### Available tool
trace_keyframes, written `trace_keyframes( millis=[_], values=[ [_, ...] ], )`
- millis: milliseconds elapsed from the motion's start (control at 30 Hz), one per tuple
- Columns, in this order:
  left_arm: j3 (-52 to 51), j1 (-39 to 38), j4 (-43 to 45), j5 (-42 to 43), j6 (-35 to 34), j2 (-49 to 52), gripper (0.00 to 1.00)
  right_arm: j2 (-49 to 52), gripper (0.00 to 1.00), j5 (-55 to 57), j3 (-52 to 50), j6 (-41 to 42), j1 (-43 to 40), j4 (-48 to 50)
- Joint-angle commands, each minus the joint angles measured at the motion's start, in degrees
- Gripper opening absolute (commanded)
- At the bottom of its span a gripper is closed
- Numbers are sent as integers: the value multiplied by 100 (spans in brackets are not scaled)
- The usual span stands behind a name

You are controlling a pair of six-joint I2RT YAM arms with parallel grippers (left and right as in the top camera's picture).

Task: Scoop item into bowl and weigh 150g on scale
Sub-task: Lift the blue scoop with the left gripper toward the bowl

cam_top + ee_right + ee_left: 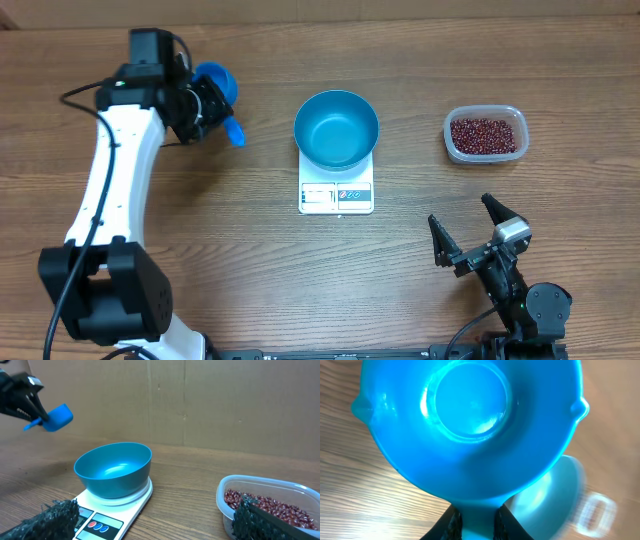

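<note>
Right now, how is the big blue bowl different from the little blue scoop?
The bowl is wide; the scoop is small. The bowl sits on the scale; the scoop is held up by the left hand. Both are blue and empty.

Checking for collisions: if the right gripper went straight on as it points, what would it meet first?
Likely nothing nearby: the right gripper aims at the gap between the bowl and the tub of beans, over bare table. Depth is unclear, so the margin on either side is uncertain.
</note>
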Motion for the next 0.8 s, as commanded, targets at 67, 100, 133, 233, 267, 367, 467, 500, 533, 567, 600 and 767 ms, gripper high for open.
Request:
trace_keyframes(
  millis=[67, 100, 133, 233, 267, 367, 467, 500, 533, 567, 600, 767],
  values=[
    [116, 155, -11, 1814, -393, -164, 22, -44, 100, 4, -59, 2, 26, 7],
    [116, 155, -9, 2013, -393, -164, 22, -44, 100, 4, -59, 2, 26, 7],
    [116, 153, 0, 2273, -442, -164, 22, -44, 100, 4, -59, 2, 26, 7],
    [116, 94, -11, 2627, -581, -164, 22, -44, 100, 4, -59, 0, 26, 4],
    [116, 87, 0, 2758, -586, -164, 22, -44, 100, 4, -59, 0, 26, 7],
    [116, 68, -13, 3101, -693, -164, 23, -44, 100, 4, -59, 0, 26, 7],
    [116, 63, -15, 3427, -688, -164, 23, -44, 100, 48, -59, -4, 26, 4],
    [116, 61, -17, 3515, -691, -164, 23, -44, 100, 48, -59, -2, 26, 4],
    [116, 57, -20, 3613, -686, -164, 23, -44, 100, 48, -59, -2, 26, 4],
    [116, 52, -39, 3724, -684, -164, 23, -44, 100, 48, -59, -2, 26, 7],
    [116, 50, -57, 3794, -684, -164, 22, -44, 100, 48, -59, -2, 26, 4],
    [116, 28, -50, 3812, -664, -164, 22, -44, 100, 22, -59, 2, 28, 26]
  ],
)
